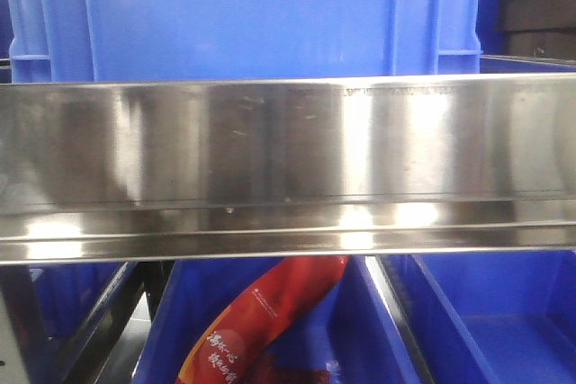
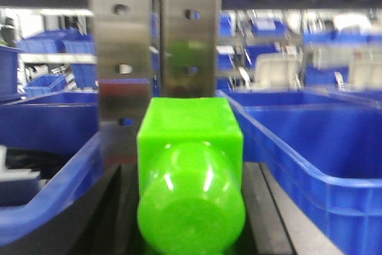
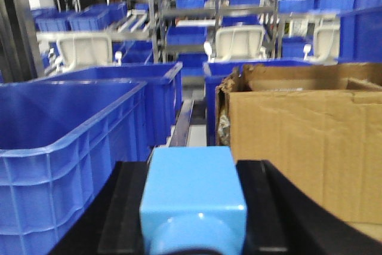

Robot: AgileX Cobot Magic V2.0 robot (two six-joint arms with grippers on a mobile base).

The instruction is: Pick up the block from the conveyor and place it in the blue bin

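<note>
Among storeroom shelving racks (image 3: 158,28), the left tool (image 2: 191,171) grips a green block (image 2: 191,138), its dark fingers (image 2: 122,207) shut against both flanks, carrying it level before a pair of steel uprights (image 2: 155,46); an open blue bin (image 2: 310,144) lies just beside it on the right of that view and looks the likely drop; the right tool (image 3: 192,168) likewise clamps a light-blue block (image 3: 194,186) squarely between black fingers (image 3: 119,207), poised between a deep blue bin (image 3: 65,147) on one side and a torn cardboard box (image 3: 304,147) on the other; both blocks sit centred in the grip, a hold that should keep them from twisting on release; the conveyor is out of sight in every view, so each block appears already lifted, with placing the step in hand; the front camera sees only a polished steel rail (image 1: 288,159), a blue crate (image 1: 225,15) above it and a red printed packet (image 1: 261,321) in a lower bin (image 1: 360,339); rims crowd close, and a clipped edge seems the chief risk.
</note>
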